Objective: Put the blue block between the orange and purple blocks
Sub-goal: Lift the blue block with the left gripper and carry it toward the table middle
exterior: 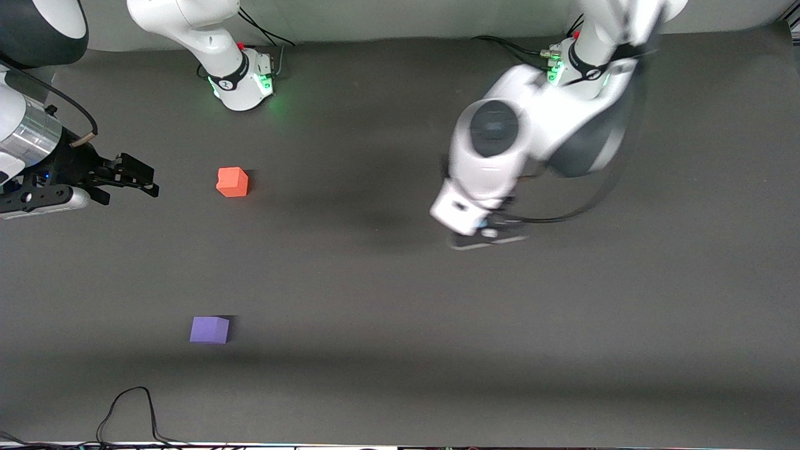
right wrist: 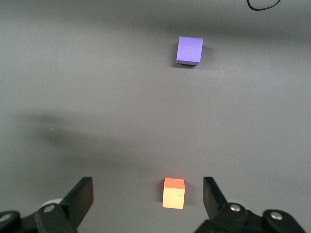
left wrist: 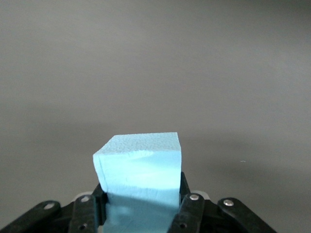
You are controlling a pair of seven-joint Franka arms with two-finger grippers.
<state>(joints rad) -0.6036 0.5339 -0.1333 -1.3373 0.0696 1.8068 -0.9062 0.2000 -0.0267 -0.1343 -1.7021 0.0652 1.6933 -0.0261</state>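
Note:
The blue block [left wrist: 141, 165], a light sky-blue cube, is clamped between the fingers of my left gripper [left wrist: 141, 196]. In the front view the left gripper [exterior: 489, 235] hangs over the middle of the mat, and the arm hides the block there. The orange block [exterior: 232, 182] lies toward the right arm's end. The purple block [exterior: 210, 329] lies nearer the front camera than the orange one. My right gripper [exterior: 140, 179] is open and empty beside the orange block. The right wrist view shows the orange block [right wrist: 174, 193] near its open fingers and the purple block [right wrist: 189, 50] farther off.
The dark grey mat [exterior: 400, 350] covers the table. A black cable [exterior: 128, 412] loops at the edge nearest the front camera. The arm bases [exterior: 244, 75] stand along the edge farthest from that camera.

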